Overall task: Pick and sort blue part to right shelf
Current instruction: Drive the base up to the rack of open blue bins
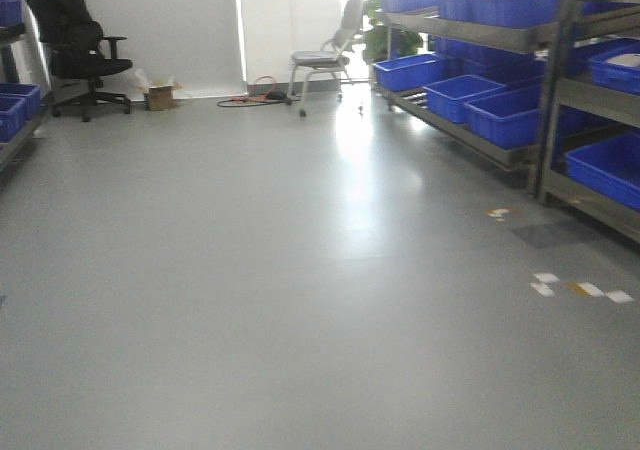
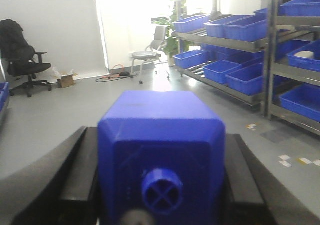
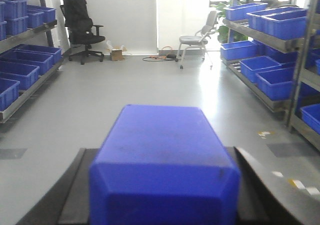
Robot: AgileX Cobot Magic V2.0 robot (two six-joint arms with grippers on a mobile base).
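Observation:
In the left wrist view a blue boxy part (image 2: 160,135) with a round cross-ribbed boss on its near face sits between the black fingers (image 2: 75,160) of my left gripper (image 2: 160,130), which is shut on it. In the right wrist view a second blue boxy part (image 3: 162,160) is held the same way by my right gripper (image 3: 161,150). The right shelf (image 1: 520,40), a grey metal rack with several blue bins (image 1: 500,110), stands along the right wall; it also shows in the left wrist view (image 2: 225,37) and the right wrist view (image 3: 260,35). Neither gripper shows in the front view.
A left shelf (image 3: 15,97) with blue bins (image 3: 20,67) lines the left wall. A black office chair (image 1: 80,50), a cardboard box (image 1: 160,95), floor cables (image 1: 250,98) and a grey chair (image 1: 325,60) stand at the far wall. Tape marks (image 1: 580,290) lie by the right shelf.

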